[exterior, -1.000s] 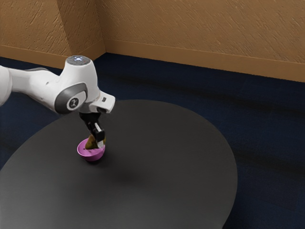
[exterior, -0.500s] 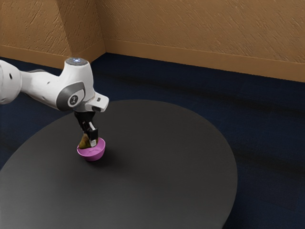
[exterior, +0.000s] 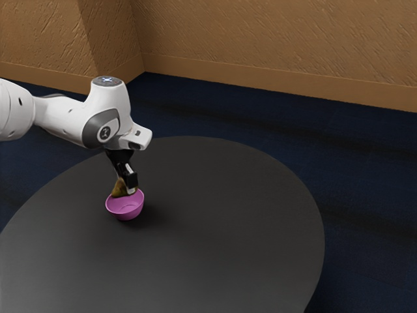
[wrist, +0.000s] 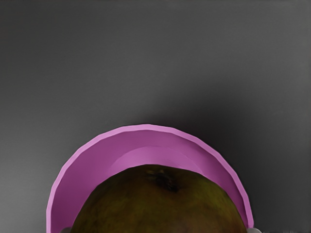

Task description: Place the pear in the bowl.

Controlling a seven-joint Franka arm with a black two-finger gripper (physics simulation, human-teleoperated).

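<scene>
The black gripper points down over the back part of the pink bowl, shut on the brownish-green pear. In the exterior view the pear hangs at about the height of the bowl's rim or just above it, partly hidden by the fingers. From the wrist, the large dark pear covers much of the pink bowl, whose curved rim and inner wall show around it. Small bits of the fingertips show on both sides of the pear.
The bowl stands on a round dark table, whose edge curves round toward the exterior view's right. Brown walls rise behind the dark blue floor.
Over the last second my hand has moved toward the exterior view's left, then slightly back and up, carrying the pear. The bowl has stayed where it was.
</scene>
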